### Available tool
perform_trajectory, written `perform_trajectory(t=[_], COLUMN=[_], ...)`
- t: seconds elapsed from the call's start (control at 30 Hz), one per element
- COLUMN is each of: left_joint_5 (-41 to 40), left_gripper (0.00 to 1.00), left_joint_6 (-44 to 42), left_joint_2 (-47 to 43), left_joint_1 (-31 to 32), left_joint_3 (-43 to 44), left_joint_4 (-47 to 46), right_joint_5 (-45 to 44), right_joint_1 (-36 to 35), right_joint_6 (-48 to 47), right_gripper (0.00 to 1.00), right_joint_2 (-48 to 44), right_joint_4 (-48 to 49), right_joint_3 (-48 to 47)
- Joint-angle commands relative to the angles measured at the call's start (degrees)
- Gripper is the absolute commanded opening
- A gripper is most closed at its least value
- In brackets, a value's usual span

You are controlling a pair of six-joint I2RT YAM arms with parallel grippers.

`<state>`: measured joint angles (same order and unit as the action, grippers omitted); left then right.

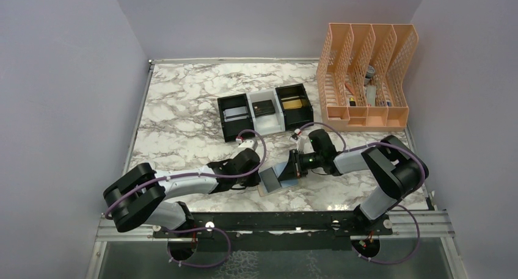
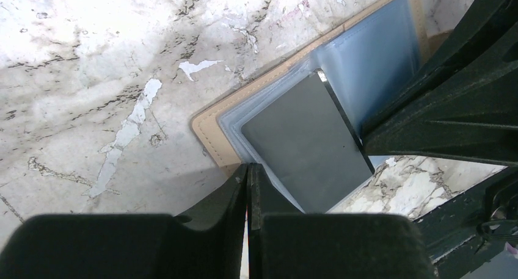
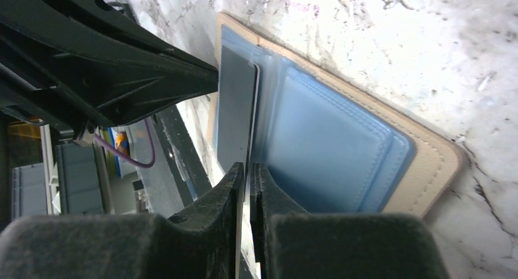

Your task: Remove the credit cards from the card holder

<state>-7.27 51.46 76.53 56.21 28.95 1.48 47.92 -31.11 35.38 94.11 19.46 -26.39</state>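
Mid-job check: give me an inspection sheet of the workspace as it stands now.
Surface: marble tabletop, no spills seen.
Job's things: card holder lies open between the arms, with a grey card at its clear pocket. The three bins hold a silvery card, a dark card and a gold card.
Clutter: peach file organizer at far right, small items inside.
Grippers: left gripper fingers shut on the card holder's corner; right gripper fingers slightly open at the grey card's edge.
Cables: purple cables loop above both wrists, off the card holder.
Surroundings: plain pale walls; mounting rail at near edge.
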Motion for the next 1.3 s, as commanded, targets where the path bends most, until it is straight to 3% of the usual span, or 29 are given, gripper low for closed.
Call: perform_trajectory(t=[0.0,0.3,0.6,1.27], left_joint_5=[-1.61,-1.86,-1.96,-3.61], left_gripper=[0.08,0.08,0.08,0.08], left_joint_6=[-1.63,-1.63,-1.65,-1.17], left_joint_2=[3.19,4.44,4.63,2.32], left_joint_1=[1.04,1.78,2.01,2.05], left_joint_3=[-0.81,-0.14,0.04,-0.66], left_joint_4=[6.81,6.83,6.90,8.13], right_joint_5=[3.87,3.24,3.73,-0.66], right_joint_1=[0.26,0.26,0.26,3.07], right_joint_6=[2.53,3.71,6.09,-2.59], right_gripper=[0.11,0.12,0.01,0.01], right_joint_2=[1.47,3.98,4.21,-2.11], right_joint_4=[5.83,6.96,9.78,-3.81], right_joint_3=[0.68,-0.05,0.60,-0.30])
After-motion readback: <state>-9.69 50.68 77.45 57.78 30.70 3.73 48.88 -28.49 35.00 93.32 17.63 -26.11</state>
